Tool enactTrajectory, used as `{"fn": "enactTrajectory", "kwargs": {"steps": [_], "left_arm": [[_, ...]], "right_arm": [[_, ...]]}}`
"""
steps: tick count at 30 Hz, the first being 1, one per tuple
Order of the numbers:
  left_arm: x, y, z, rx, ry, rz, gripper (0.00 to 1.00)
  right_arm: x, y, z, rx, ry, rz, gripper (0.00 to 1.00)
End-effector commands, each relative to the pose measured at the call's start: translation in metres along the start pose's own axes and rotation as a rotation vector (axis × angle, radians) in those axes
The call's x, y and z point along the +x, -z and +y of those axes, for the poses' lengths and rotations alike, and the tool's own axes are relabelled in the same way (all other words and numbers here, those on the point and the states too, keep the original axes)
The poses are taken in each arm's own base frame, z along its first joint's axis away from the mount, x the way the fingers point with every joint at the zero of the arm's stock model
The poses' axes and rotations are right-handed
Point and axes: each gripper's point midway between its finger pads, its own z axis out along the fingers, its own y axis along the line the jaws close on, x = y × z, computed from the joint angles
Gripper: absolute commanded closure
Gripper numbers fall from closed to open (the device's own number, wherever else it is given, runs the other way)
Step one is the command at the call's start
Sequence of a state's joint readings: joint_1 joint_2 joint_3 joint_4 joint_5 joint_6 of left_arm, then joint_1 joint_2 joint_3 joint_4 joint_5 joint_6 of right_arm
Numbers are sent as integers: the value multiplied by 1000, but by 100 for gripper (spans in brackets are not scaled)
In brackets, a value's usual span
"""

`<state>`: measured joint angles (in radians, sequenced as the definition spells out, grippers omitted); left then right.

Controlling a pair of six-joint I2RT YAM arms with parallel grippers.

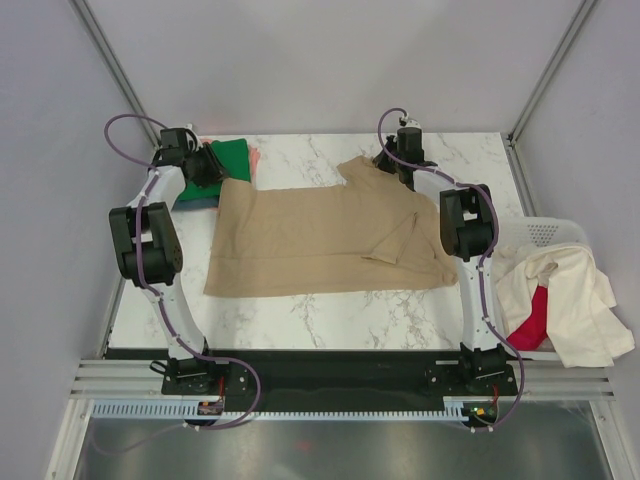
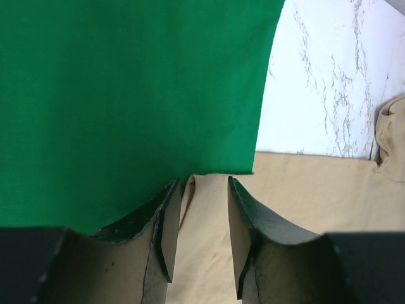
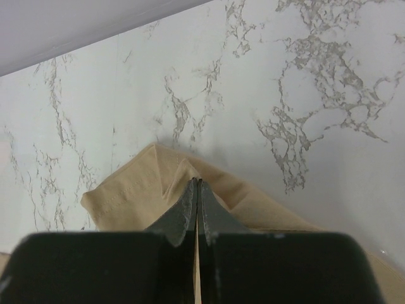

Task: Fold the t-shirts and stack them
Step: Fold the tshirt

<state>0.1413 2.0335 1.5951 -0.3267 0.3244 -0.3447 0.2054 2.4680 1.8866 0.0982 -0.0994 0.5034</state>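
Top view: tan t-shirt (image 1: 320, 235) spread on the worktop (image 1: 330, 305). Left wrist: left gripper (image 2: 204, 190) jaws open, tan edge between them, green t-shirt (image 2: 126, 82) just beyond, so bite only tan. Right wrist: right gripper (image 3: 198, 183) jaws clamped on the tan corner. Lift both evenly, I'd say.

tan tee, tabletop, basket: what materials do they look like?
Tan tee: soft matte cloth, likely cotton; it creases and shows a stitched hem. Tabletop: smooth white marble look with grey veins, possibly laminate. Basket: white mesh, plastic or metal unclear.
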Motion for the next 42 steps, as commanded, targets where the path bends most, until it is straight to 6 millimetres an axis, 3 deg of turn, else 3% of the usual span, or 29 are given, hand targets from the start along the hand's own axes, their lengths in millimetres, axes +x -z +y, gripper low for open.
{"fn": "enactTrajectory", "kwargs": {"steps": [1,9,13,17,23,28,29,30,32,33,38,39,40,42], "left_arm": [[-2,-4,-8,29,-74,-14,59],[2,-6,-9,16,-90,-9,65],[1,-5,-8,12,-91,-11,75],[-2,-4,-10,13,-93,-20,97],[-6,5,-12,7,-81,-35,98],[-14,26,-24,22,-56,-64,98],[-16,30,-26,30,-45,-68,98],[-14,32,-26,33,-39,-66,98],[-18,42,-28,41,-32,-81,98],[-15,43,-27,40,-28,-78,98],[-9,54,-33,71,1,-76,98],[-3,55,-31,68,7,-66,98],[-3,56,-30,64,8,-72,98],[2,63,-28,56,13,-74,98]], "right_arm": [[-29,9,19,-55,-10,-62,100],[-26,7,18,-58,-13,-51,100],[-25,7,18,-59,-13,-49,100],[-25,7,19,-61,-13,-48,100],[-35,19,26,-92,6,-76,100],[-68,57,39,-135,28,-139,100],[-64,62,37,-140,25,-133,100],[-76,74,46,-166,34,-150,100],[-73,85,48,-166,50,-135,100],[-81,96,53,-177,71,-151,100],[-68,123,46,-141,102,-99,100],[-75,136,52,-150,108,-118,100],[-60,140,45,-136,102,-86,100],[-60,157,47,-142,96,-89,100]]}}
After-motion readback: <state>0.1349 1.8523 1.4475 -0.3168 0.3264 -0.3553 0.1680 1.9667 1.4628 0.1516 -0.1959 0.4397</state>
